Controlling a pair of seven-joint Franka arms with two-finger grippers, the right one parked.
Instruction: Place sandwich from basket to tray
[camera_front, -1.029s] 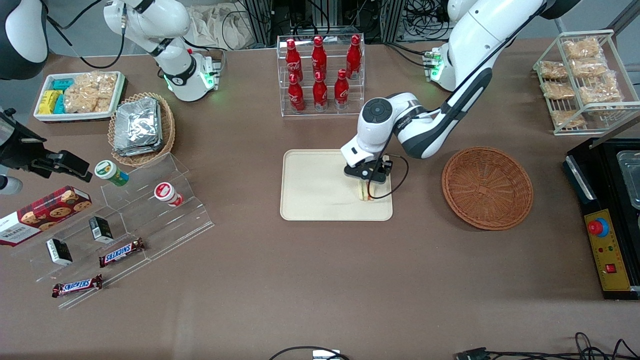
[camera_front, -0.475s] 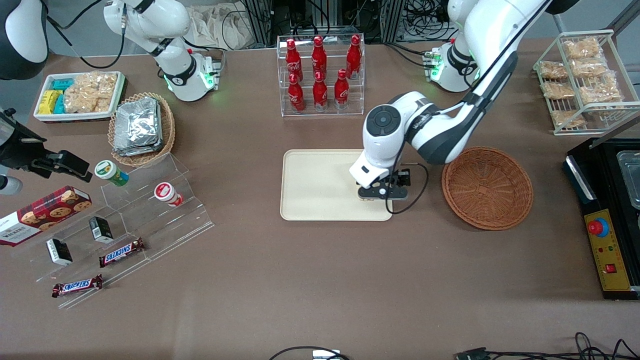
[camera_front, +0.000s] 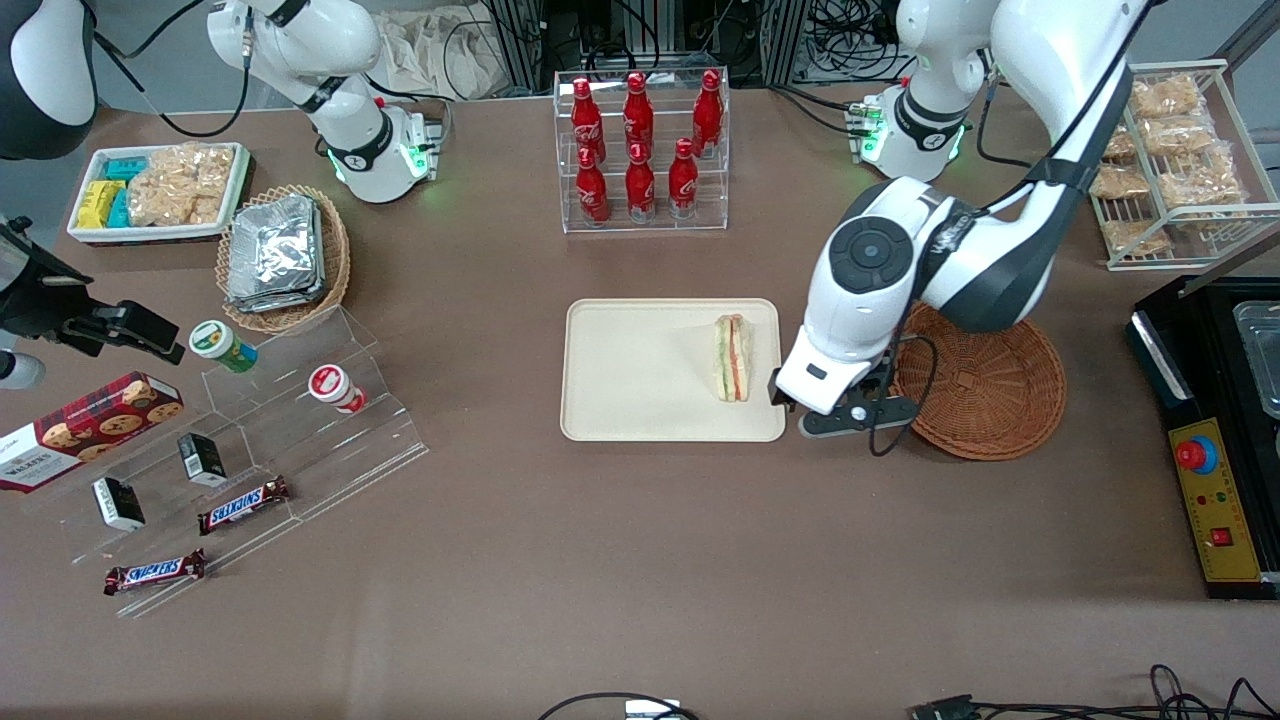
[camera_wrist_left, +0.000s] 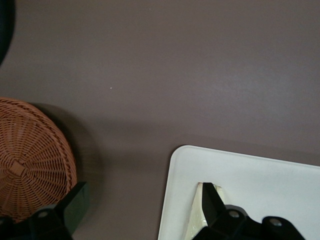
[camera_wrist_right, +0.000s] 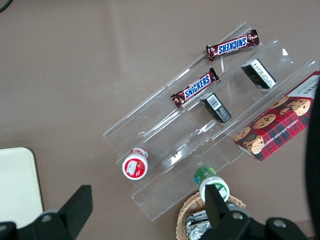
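Between tray and basket: the gripper (camera_front: 848, 420) hung above bare table, its fingers spread wide with nothing between them, as the left wrist view showed.
Sandwich: the sandwich (camera_front: 733, 358) stood on its edge on the tray (camera_front: 630, 370), near the rim that faced the basket (camera_front: 985, 385), with the striped filling turned toward the front camera.
Sandwich seen from the wrist: only a pale corner of the sandwich (camera_wrist_left: 197, 212) showed past one finger (camera_wrist_left: 212, 205), resting on the tray (camera_wrist_left: 260, 185).
Basket: it held nothing that could be seen, and the arm's elbow hung over part of it; the wrist view caught only one side of the basket (camera_wrist_left: 32, 160).
Step in hand: by the look of it the placing was done and the retreat was under way.
How to do it well: the hand should rise clear and travel away from the tray, not back over the sandwich, since a wedge balanced on edge would topple at a light brush.
Cable: the black loop (camera_front: 905, 400) by the wrist sagged low, so height should come before any sideways swing near the basket rim.
Fingers: best left apart until well clear of both things.
Risk: a knocked sandwich could fall flat or slide off the near rim.
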